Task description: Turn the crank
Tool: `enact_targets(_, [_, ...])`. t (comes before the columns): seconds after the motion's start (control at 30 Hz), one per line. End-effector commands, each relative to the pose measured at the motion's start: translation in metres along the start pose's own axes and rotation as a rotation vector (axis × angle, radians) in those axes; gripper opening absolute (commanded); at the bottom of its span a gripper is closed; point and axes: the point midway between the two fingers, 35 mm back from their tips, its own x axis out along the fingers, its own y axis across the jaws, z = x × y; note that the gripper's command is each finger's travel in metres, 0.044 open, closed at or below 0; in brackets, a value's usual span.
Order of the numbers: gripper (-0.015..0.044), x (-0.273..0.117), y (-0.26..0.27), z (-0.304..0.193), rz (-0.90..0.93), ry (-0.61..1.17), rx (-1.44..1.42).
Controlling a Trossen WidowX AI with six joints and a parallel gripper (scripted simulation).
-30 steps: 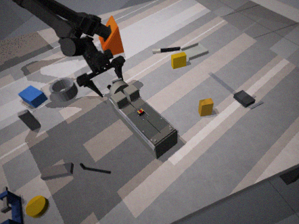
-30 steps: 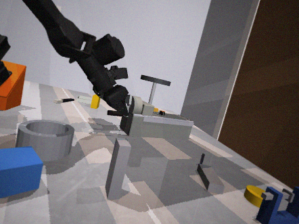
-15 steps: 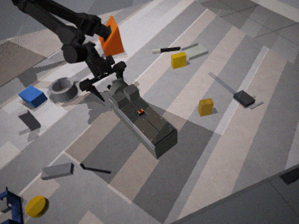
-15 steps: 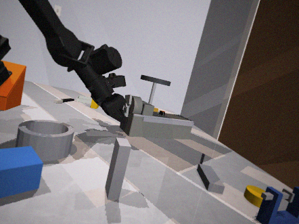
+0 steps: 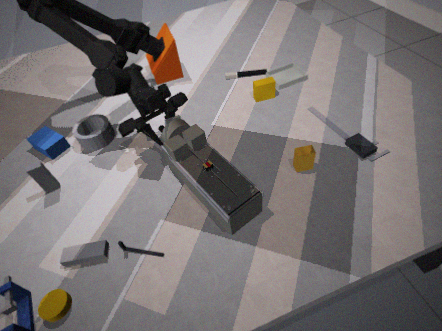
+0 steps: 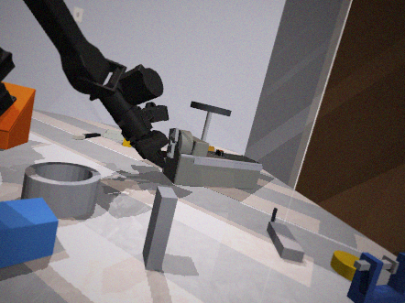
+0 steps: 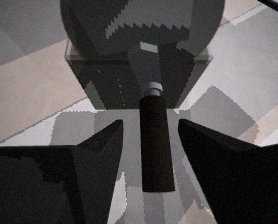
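The grey machine point(image 5: 245, 217) point(image 6: 220, 173) point(image 7: 107, 90) is a long box with a round crank hub at its near-arm end. The slide's red pointer point(image 5: 208, 165) shows on its top, with brass-yellow marks close beside it; the view is too coarse to tell if they are level. The crank's black handle point(image 7: 157, 145) sticks out from the hub and stands between my fingertips in the wrist view. My gripper point(image 7: 150, 124) point(image 5: 165, 128) is partly open around the handle, with a visible gap on each side and no contact. In the exterior view the fingertips are largely hidden at the machine's end.
A grey ring point(image 5: 94, 133) point(image 6: 60, 194) and a blue block point(image 5: 48, 142) point(image 6: 27, 232) lie beside the arm. An orange wedge point(image 5: 167, 62) stands behind it. Yellow blocks point(image 5: 264, 89) point(image 5: 304, 159) and a dark block with a rod point(image 5: 361, 146) lie beyond the machine.
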Motion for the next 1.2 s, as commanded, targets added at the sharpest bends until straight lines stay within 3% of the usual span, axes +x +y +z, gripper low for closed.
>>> enact_targets(0.0, [0.0125,0.0,0.001,0.0,0.005,-0.004,-0.006])
enact_targets(0.17, [0.0,0.0,0.001,0.0,0.005,-0.004,-0.006])
enact_targets(1.17, [0.0,-0.002,-0.009,0.002,0.005,-0.004,-0.006])
